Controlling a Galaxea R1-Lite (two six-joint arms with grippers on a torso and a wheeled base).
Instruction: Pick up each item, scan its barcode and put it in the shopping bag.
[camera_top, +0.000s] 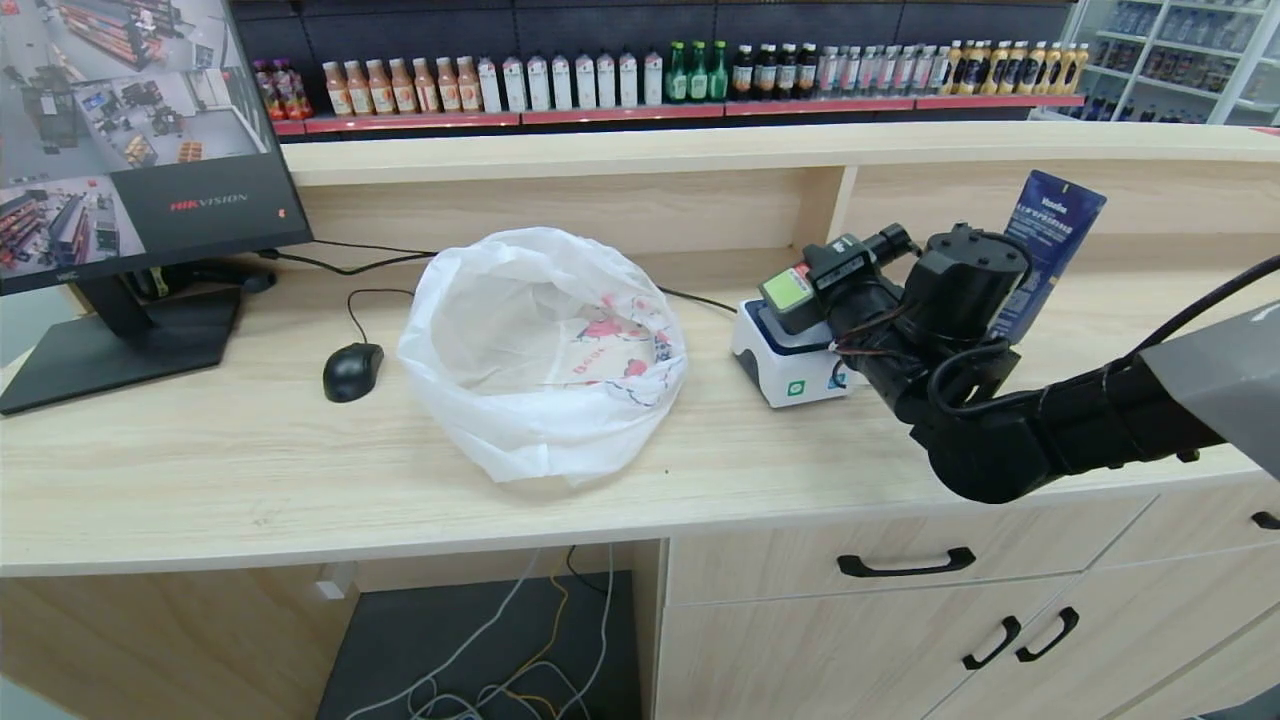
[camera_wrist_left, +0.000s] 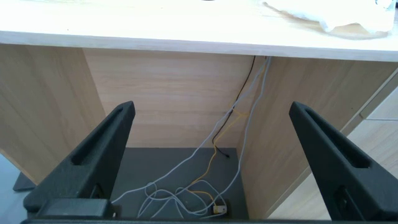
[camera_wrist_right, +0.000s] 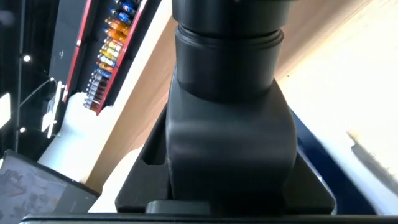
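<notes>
One blue tube (camera_top: 1050, 245) stands on the tabletop (camera_top: 250, 470) in the head view, tilted a little. The right jaws are clenched on a black bottle-like item, though the arm's wrist hides the grip itself. The tube stands to the right of the white scanner (camera_top: 790, 360), near it but not touching. Left of the scanner sits the white shopping bag (camera_top: 540, 350), mouth wide open. A black mouse (camera_top: 352, 371) lies just left of the bag, and a monitor (camera_top: 130, 140) stands at the left end. Bottles line a red-edged shelf (camera_top: 650, 112) behind the counter. Over to the left wrist view: the left jaws are released and spread wide with nothing between them. Both black fingers (camera_wrist_left: 93, 162) hang below the tabletop's front edge, facing a recess where loose cables (camera_wrist_left: 205, 180) trail down. A corner of the bag peeks over the edge above. Right wrist view: the held black item sits close up, with a dark blue sliver beside it that I cannot identify, and the bottle shelf far off.
</notes>
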